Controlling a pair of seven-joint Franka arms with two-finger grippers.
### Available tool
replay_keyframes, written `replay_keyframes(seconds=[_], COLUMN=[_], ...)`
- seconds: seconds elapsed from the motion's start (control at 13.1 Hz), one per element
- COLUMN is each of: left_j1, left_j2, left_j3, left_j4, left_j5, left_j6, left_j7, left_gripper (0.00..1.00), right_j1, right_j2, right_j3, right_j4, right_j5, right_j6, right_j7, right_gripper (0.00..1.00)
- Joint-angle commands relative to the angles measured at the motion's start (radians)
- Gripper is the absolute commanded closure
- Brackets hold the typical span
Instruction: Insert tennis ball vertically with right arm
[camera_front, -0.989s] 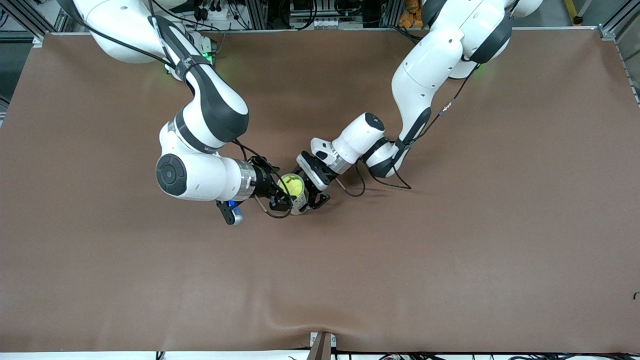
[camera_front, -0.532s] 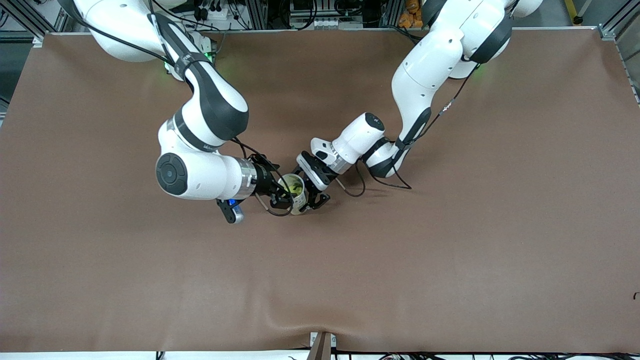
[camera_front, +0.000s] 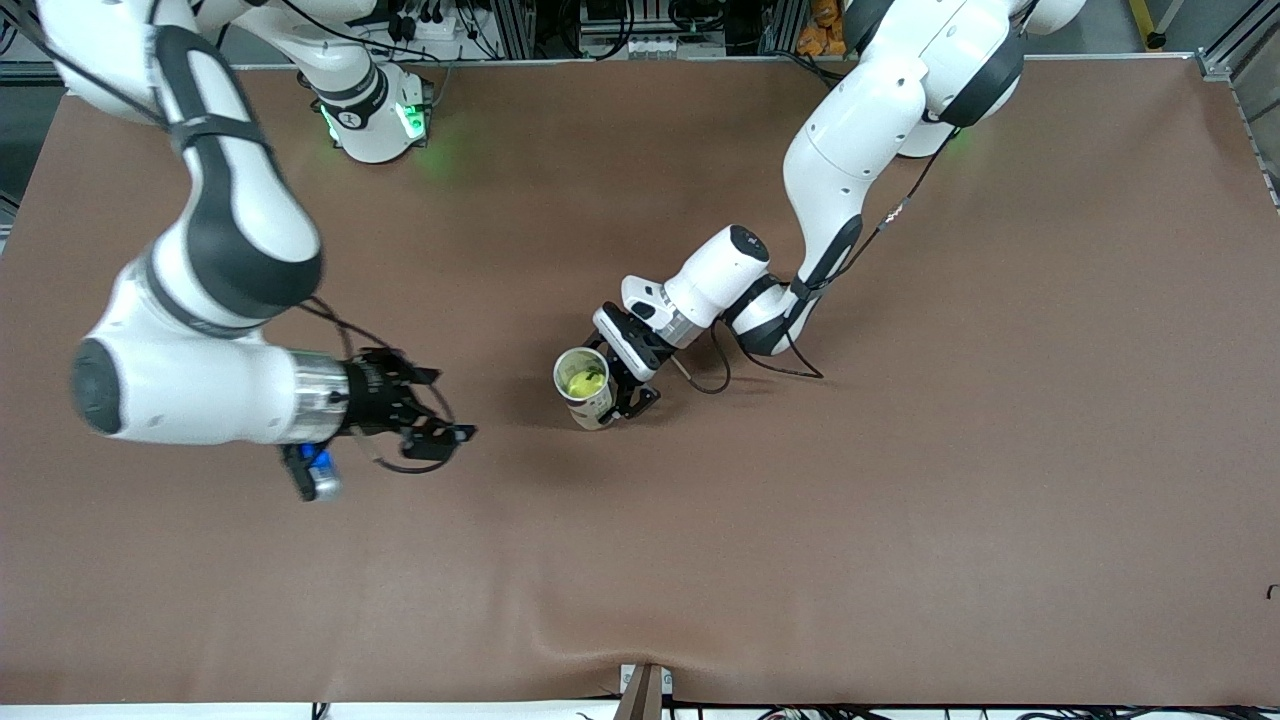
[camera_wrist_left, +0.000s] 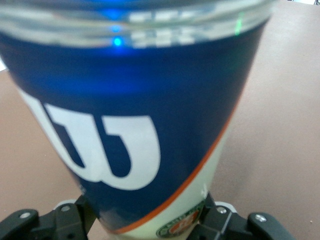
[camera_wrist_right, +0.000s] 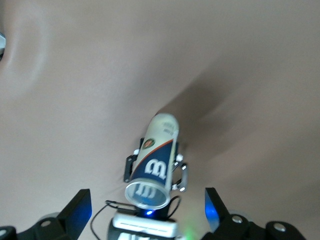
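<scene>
The tennis ball lies inside the ball can, visible as a yellow-green patch below the can's open rim. The can stands upright near the middle of the worktop, mouth up, which is what a vertical drop from above needs. The insertion looks done, by my judgement.

My left end effector holds the can from the side, fingers closed against its lower body. In the left wrist view the blue label fills the frame and the fingertips sit against the can's base band. This grip is there to stop the can tipping or sliding while a ball goes in; the clear wall gives little to push against otherwise. The left arm reaches down from its base with the forearm sloped low toward the can, the wrist nearly level with the can's side.

My right end effector is empty, its fingers spread wide. It hangs over bare worktop toward the right arm's end of the table, well apart from the can. The right wrist is tilted down, so its camera looks down at the can and the left end effector gripping it. The right forearm runs roughly parallel to the worktop, elbow folded high toward the base.

Risk noted: releasing the can abruptly could tilt it.
</scene>
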Motion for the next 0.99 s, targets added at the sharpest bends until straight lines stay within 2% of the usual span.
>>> replay_keyframes(seconds=[0.0,0.08,0.23,0.3,0.38,0.53,0.61,0.68,0.91], left_j1=[0.005,0.005,0.005,0.005,0.005,0.005,0.005,0.008,0.017], left_j2=[-0.013,-0.013,-0.013,-0.013,-0.014,-0.017,-0.021,-0.025,-0.057], left_j3=[0.001,0.001,0.001,0.001,0.001,0.001,0.001,0.001,0.001], left_j4=[-0.01,-0.01,-0.01,-0.011,-0.011,-0.011,-0.018,-0.025,-0.077], left_j5=[0.017,0.017,0.017,0.017,0.017,0.019,0.02,0.022,0.022], left_j6=[0.004,0.004,0.004,0.004,0.004,0.004,0.004,0.004,0.001], left_j7=[0.002,0.002,0.002,0.002,0.002,0.002,0.0,0.0,-0.006], left_gripper=[0.2,0.2,0.19,0.15,0.0,0.0,0.0,0.0,0.0], right_j1=[-0.016,-0.02,-0.031,-0.022,-0.017,-0.013,0.001,0.003,0.0], right_j2=[-0.047,-0.064,-0.091,-0.102,-0.134,-0.235,-0.284,-0.336,-0.493], right_j3=[0.022,0.017,-0.033,-0.072,-0.11,-0.208,-0.25,-0.265,-0.272], right_j4=[-0.003,-0.003,0.025,0.048,0.058,0.04,-0.006,-0.049,-0.234], right_j5=[-0.145,-0.202,-0.223,-0.224,-0.224,-0.232,-0.236,-0.25,-0.304], right_j6=[-0.051,-0.086,-0.161,-0.225,-0.267,-0.286,-0.283,-0.28,-0.233], right_j7=[-0.173,-0.272,-0.473,-0.564,-0.651,-0.796,-0.875,-0.92,-0.939], right_gripper=[0.0,0.0,0.0,0.0,0.0,0.0,0.0,0.0,0.0])
